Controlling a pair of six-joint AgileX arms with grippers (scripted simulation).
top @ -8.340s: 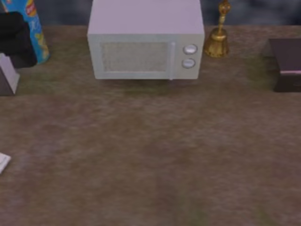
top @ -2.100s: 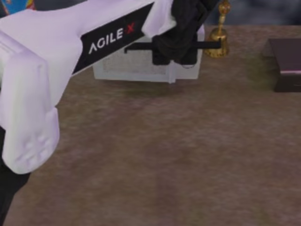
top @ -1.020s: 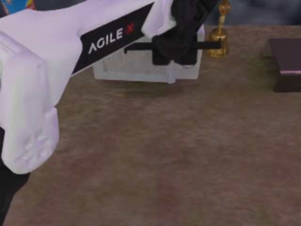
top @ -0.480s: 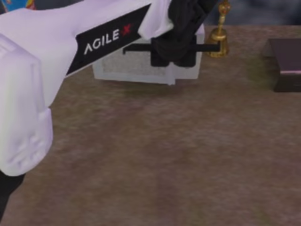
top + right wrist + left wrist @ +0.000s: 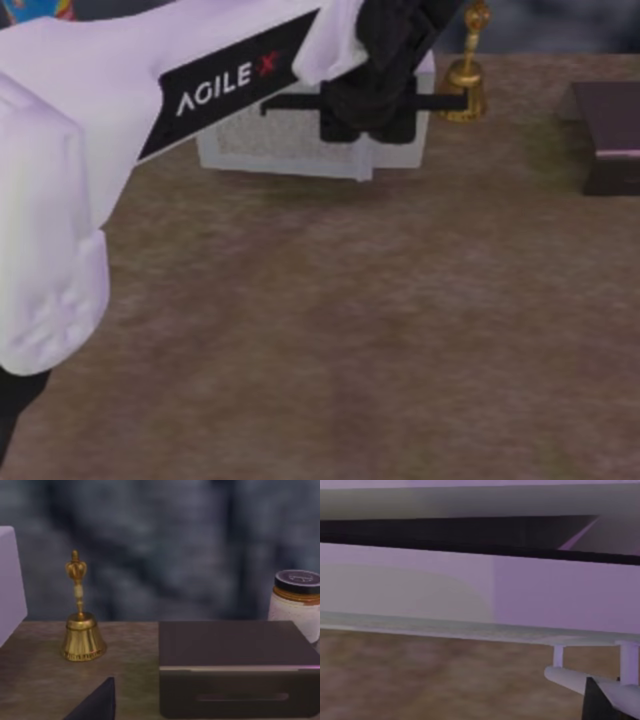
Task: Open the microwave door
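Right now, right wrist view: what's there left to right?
microwave → gold bell → dark brown box → lidded jar.

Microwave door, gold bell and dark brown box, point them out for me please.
microwave door [image 5: 285,140]: top view, mesh window below the arm.
gold bell [image 5: 82,639]: right wrist view, flared body.
dark brown box [image 5: 235,647]: right wrist view, flat top.

Dim even light, soft blur, faint shadows
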